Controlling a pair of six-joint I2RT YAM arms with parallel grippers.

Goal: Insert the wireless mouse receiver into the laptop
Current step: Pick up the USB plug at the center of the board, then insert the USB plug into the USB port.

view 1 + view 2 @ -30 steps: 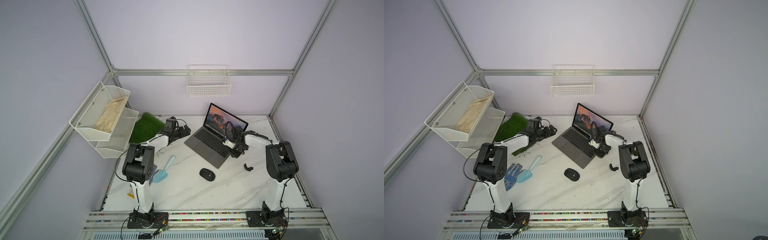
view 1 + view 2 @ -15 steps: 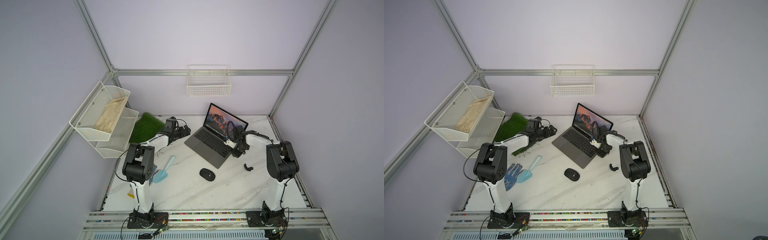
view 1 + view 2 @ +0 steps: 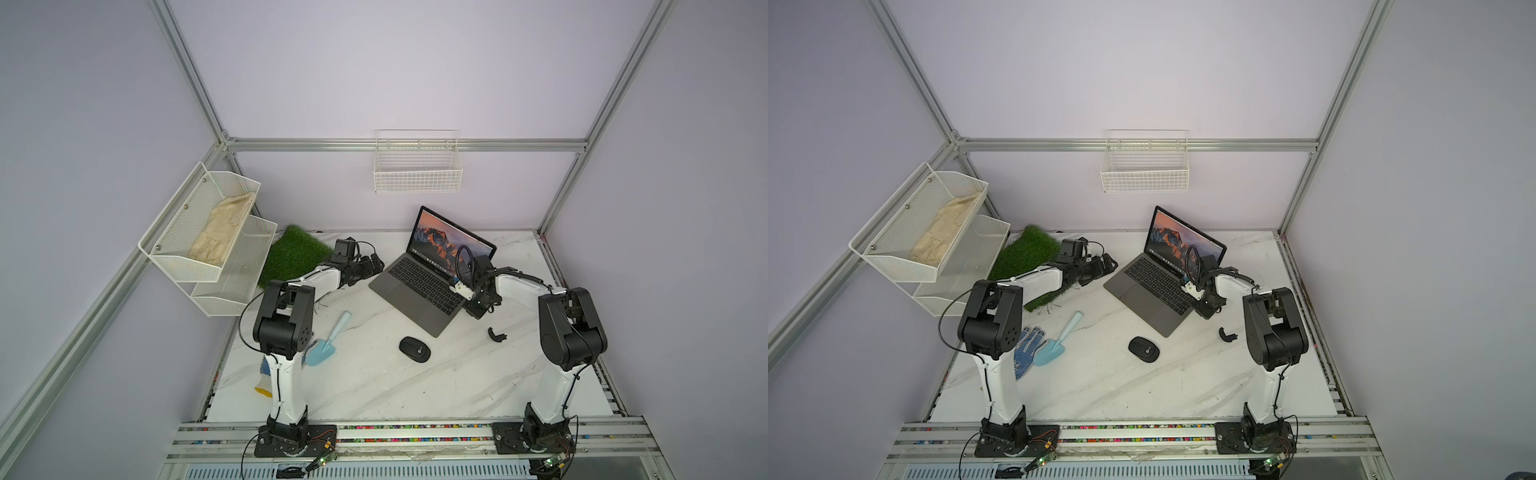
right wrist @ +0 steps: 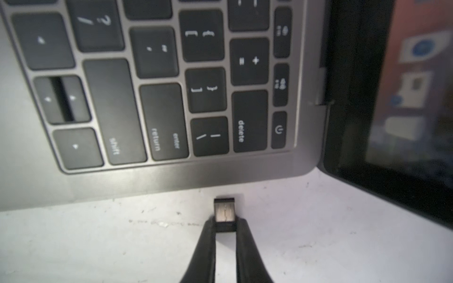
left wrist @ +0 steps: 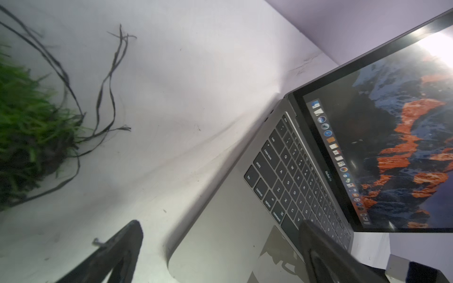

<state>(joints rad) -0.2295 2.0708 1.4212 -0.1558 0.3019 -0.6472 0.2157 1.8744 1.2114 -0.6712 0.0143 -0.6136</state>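
On your far left, the green grass mat lies at the back corner of the marble table. Your left gripper sits just beside it, at the laptop's left edge. Its jaws are spread wide and hold nothing. In the wrist view one finger is over the bare table and the other over the palm rest by the keyboard; you cannot tell whether either touches. Nearer the front lie a blue trowel and a blue glove.

The laptop stands open, angled, with the orange mountain on its screen. The black mouse rests in front of it.

At the laptop's right edge, your right gripper is pinched narrow on the wireless mouse receiver, clamping its dark cap. The metal plug end faces the laptop's side, level with the backslash key, just short of it and not inserted. The black half-round cover piece lies on the table nearby.
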